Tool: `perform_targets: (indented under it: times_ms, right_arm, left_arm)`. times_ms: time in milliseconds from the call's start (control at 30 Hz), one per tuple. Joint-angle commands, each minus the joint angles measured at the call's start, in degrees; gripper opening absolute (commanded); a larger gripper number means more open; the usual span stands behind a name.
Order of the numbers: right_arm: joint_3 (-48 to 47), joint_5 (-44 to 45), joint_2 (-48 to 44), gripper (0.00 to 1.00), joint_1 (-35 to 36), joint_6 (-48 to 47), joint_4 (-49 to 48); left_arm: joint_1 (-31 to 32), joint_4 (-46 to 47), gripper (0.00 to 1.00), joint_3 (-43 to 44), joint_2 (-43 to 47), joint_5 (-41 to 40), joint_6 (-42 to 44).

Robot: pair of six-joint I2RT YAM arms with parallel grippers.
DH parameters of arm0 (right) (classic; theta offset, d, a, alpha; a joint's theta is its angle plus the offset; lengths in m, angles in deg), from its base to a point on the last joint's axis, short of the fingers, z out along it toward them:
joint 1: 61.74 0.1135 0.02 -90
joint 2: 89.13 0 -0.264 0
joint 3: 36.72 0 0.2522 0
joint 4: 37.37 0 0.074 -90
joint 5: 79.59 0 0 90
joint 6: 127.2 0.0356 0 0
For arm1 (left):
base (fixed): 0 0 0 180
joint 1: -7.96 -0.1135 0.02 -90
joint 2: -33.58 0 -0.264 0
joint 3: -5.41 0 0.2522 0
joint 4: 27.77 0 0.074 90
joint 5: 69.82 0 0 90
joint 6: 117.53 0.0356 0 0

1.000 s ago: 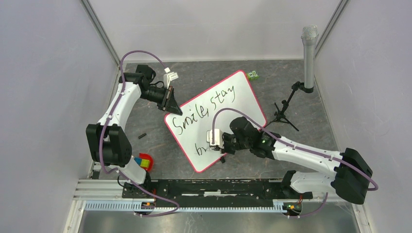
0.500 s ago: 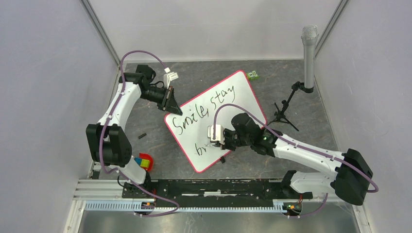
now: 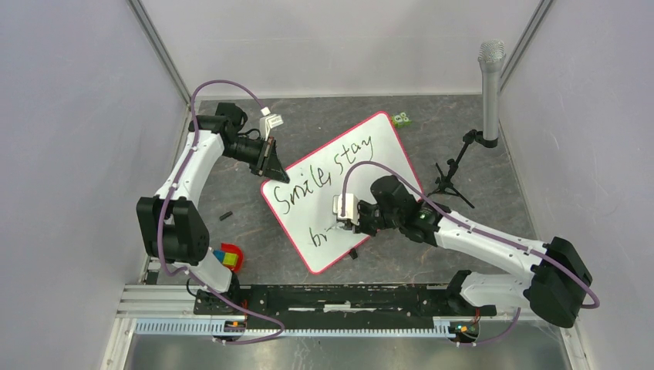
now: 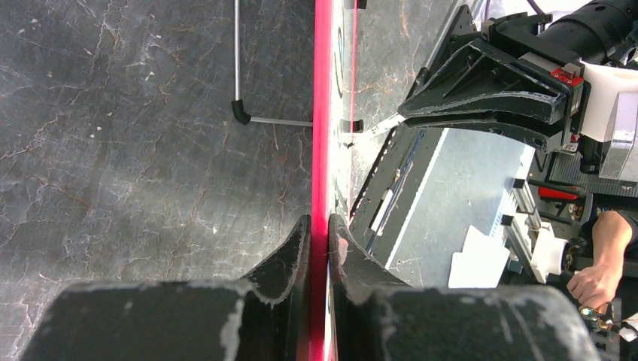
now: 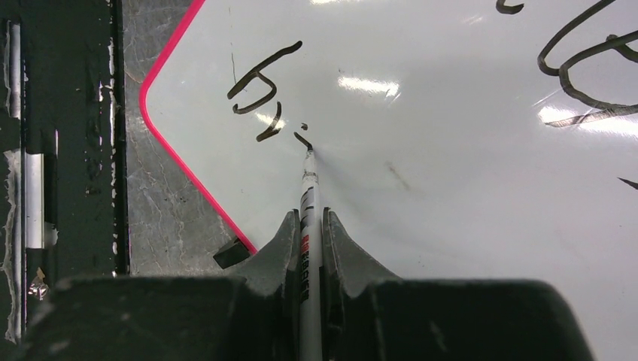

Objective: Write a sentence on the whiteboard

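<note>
The whiteboard (image 3: 385,166) lies tilted on the dark table, white with a red-pink frame. The sentence reads "Smile, stay" (image 3: 328,173) on one line, with "br" (image 3: 318,235) begun below it. My left gripper (image 3: 274,166) is shut on the whiteboard's far-left corner, its fingers pinching the red frame (image 4: 322,113) at the gripper (image 4: 320,226). My right gripper (image 3: 353,226) is shut on a white marker (image 5: 309,195). The marker's tip touches the whiteboard (image 5: 451,188) just right of "br" (image 5: 259,90), at a small dot and a short stroke. This gripper (image 5: 309,218) hovers over the board, right of "br".
A microphone on a black tripod (image 3: 490,85) stands at the right. A green block (image 3: 400,119) sits beyond the board, a coloured cube on a red piece (image 3: 229,257) near the left arm's base, and a small black item (image 3: 225,216) left of the board. A black rail (image 3: 339,297) runs along the front.
My right gripper has shifted slightly farther and to the right with the marker, past the "br". The left gripper and the board have not moved.
</note>
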Motion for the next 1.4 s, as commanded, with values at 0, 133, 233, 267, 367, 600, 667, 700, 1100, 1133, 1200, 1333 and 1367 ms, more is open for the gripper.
perform_targets:
  times_ms: [0,133,233,267,367,600,667,700,1100,1133,1200,1333,1367]
  right_arm:
    - [-0.42,-0.03,-0.26,0.00,-0.64,-0.07,0.20]
    - [1.15,-1.33,-0.12,0.00,1.69,0.16,0.23]
    - [1.62,-0.77,-0.19,0.00,2.36,-0.97,1.37]
    - [1.39,0.02,-0.14,0.00,2.38,-1.75,2.09]
    - [0.34,1.48,-0.51,0.00,2.20,-3.08,3.54]
    - [-5.60,2.26,-0.33,0.00,1.93,-3.16,4.84]
    - [-7.02,1.64,-0.07,0.00,1.95,-2.52,4.65]
    - [-7.51,1.51,0.05,0.00,1.93,-2.25,4.45]
    - [-5.21,2.75,3.27,0.00,1.93,-2.33,1.07]
    - [-4.72,2.88,3.25,0.00,1.93,-2.47,1.05]
    - [-4.02,3.09,2.84,0.00,1.93,-2.65,1.32]
    - [-3.96,2.37,1.63,0.00,1.93,-2.97,2.95]
    - [-4.09,2.16,1.38,0.00,1.93,-3.16,3.48]
  left_arm:
    - [0.37,0.40,0.02,1.15,-0.63,-2.22,2.32]
    - [0.37,0.42,0.02,1.21,-0.79,-2.22,2.36]
    - [0.37,0.39,0.02,1.23,-0.59,-2.26,2.34]
    - [0.38,0.39,0.02,1.14,-0.58,-2.31,2.33]
    - [0.41,0.45,0.02,1.06,-0.46,-2.39,2.43]
    - [0.39,0.41,0.02,1.09,-0.55,-2.13,2.43]
    - [0.48,0.38,0.02,1.13,-0.53,-2.05,2.40]
    - [0.46,0.40,0.02,1.13,-0.51,-2.05,2.38]
    - [0.53,0.45,0.02,1.10,-0.19,-2.30,2.36]
    - [0.50,0.41,0.02,1.10,-0.11,-2.32,2.43]
    - [0.54,0.41,0.02,1.11,-0.25,-2.34,2.40]
    - [0.55,0.45,0.02,1.10,-0.41,-2.40,2.42]
    - [0.55,0.46,0.02,1.07,-0.40,-2.31,2.52]
